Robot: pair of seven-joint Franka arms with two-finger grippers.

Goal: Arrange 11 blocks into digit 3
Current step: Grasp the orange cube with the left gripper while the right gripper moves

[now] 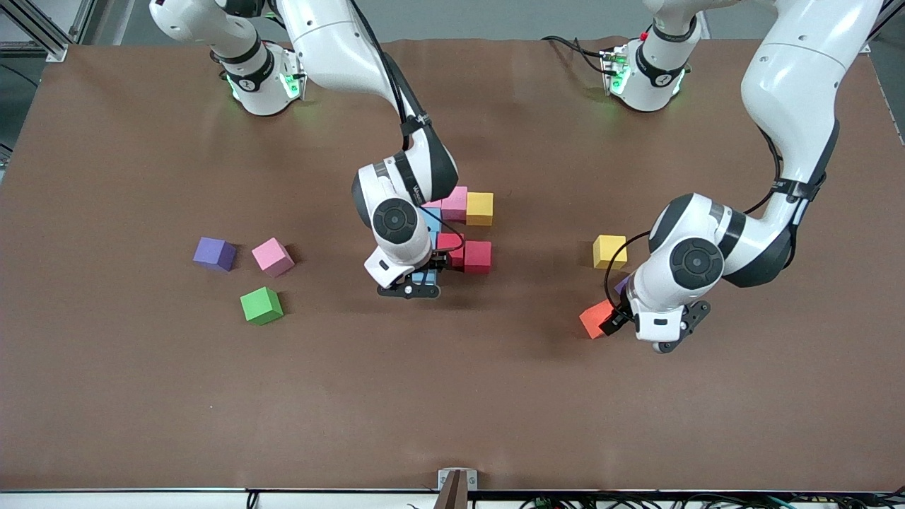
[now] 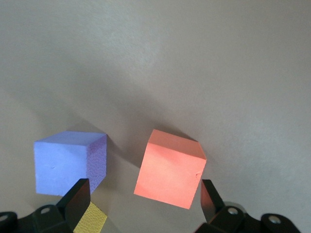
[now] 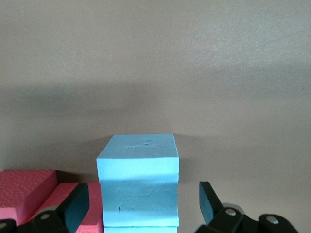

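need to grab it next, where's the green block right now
In the front view the green block sits loose toward the right arm's end of the table, nearer the camera than the pink block and purple block.

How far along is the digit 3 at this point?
Partly built: a pink, orange-yellow and red cluster sits mid-table. The right gripper stands open around a light blue block at the cluster's edge. The left gripper, open, hovers over the orange block. Purple, pink, green and yellow blocks remain loose.
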